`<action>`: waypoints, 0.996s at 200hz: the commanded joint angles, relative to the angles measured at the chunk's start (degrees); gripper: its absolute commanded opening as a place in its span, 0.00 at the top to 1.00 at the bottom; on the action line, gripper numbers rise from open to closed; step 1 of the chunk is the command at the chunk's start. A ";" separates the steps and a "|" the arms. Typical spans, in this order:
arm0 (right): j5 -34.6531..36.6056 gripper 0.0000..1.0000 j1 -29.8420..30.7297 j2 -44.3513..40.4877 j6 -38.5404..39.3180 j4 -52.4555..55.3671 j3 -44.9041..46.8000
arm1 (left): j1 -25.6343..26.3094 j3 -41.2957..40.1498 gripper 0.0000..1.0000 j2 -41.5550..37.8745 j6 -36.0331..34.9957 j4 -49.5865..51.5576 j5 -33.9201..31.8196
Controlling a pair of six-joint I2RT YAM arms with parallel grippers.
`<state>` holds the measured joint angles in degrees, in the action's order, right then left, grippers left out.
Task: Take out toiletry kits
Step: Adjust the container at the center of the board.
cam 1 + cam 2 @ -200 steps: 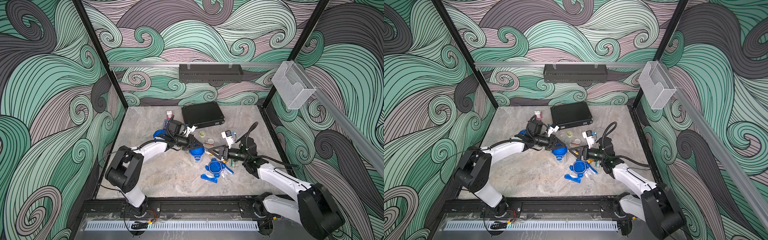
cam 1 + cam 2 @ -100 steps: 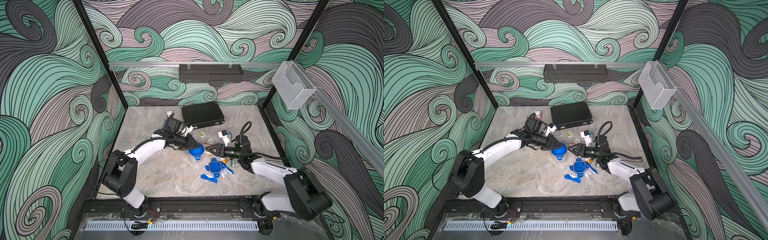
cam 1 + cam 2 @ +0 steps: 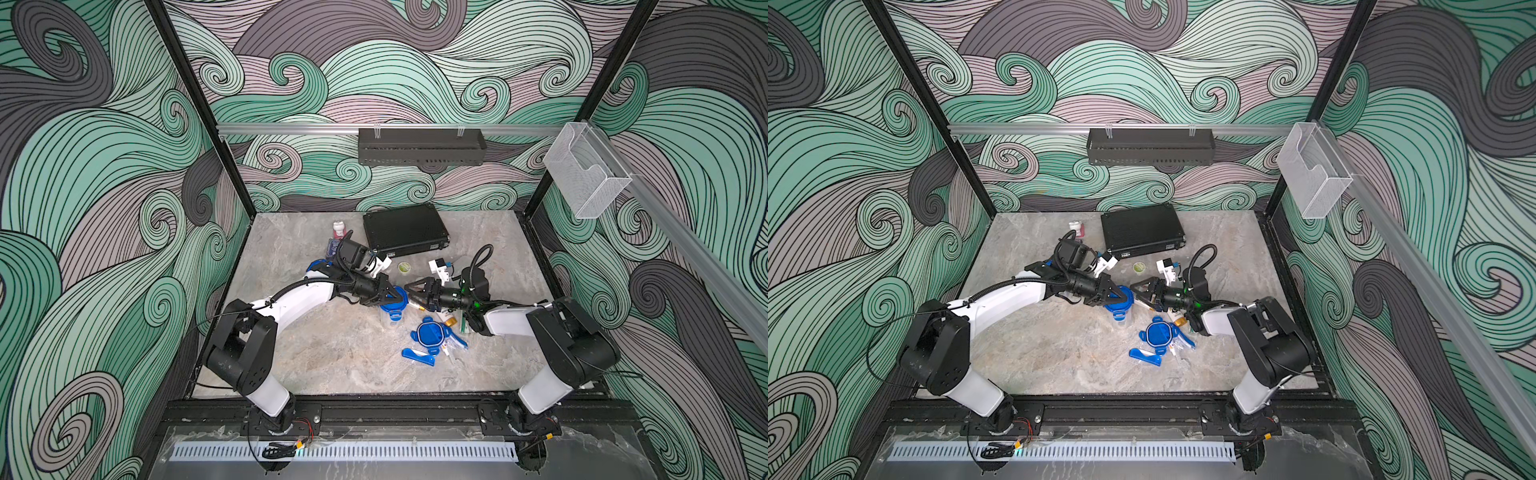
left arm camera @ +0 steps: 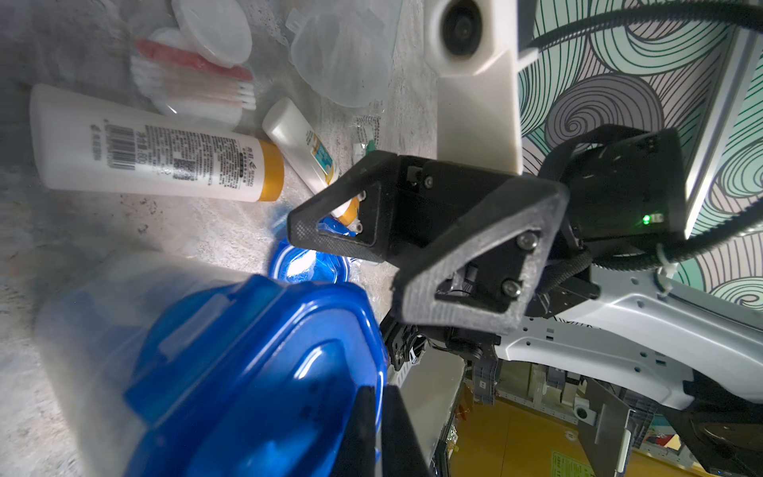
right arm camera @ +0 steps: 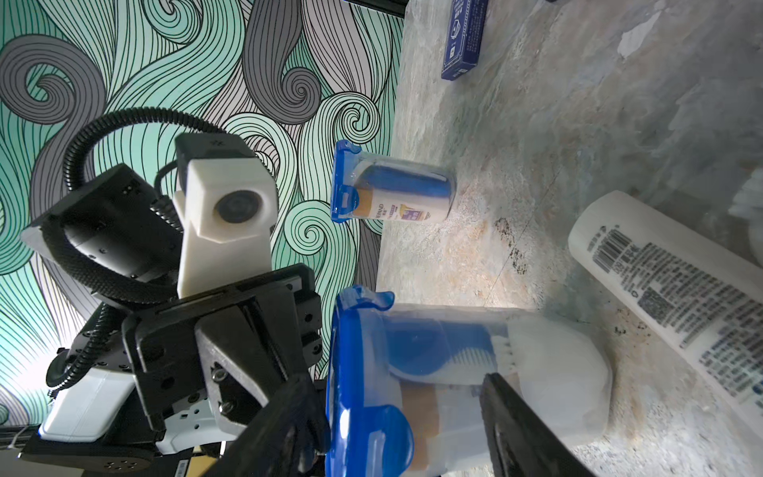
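Clear plastic tumbler with a round blue clip-tab lid (image 3: 392,311) stands upright in the middle of the grey marbled table (image 3: 332,357), right between the two arms. The left gripper (image 4: 382,429) has its fingers pressed together on the rim of that lid, pinching it. Facing it, the right gripper (image 4: 344,262) has its jaws spread, one finger over the lid and the other alongside the tumbler's wall. A gold-capped white bottle (image 4: 152,155) lies on its side nearby. Another lidded tumbler (image 5: 392,194) stands further off, near a small dark-blue card box (image 5: 464,41). A black ribbed briefcase (image 3: 405,228) lies at the back.
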<state>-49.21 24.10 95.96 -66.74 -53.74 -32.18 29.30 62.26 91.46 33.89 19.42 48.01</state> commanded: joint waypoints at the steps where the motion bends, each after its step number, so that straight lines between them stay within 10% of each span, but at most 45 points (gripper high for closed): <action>1: -1.98 0.33 0.10 1.60 -6.99 -11.13 0.01 | -0.34 -0.12 0.92 2.43 -1.67 5.26 -4.83; 72: -2.48 0.33 0.86 6.97 -17.26 -24.29 0.06 | -2.04 1.40 0.89 1.74 -3.71 9.24 -5.52; 144: -1.67 0.33 1.06 -0.75 0.92 2.95 -1.88 | -2.66 4.36 0.70 -8.16 -9.23 24.07 -14.60; 199: 4.65 0.31 1.09 -1.74 16.43 27.38 -11.99 | -2.37 -13.03 0.76 -18.41 -4.26 14.83 -12.49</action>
<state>-46.87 25.10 92.64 -57.32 -35.90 -40.49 27.03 56.16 74.81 27.18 38.41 34.06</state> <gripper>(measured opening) 0.688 0.246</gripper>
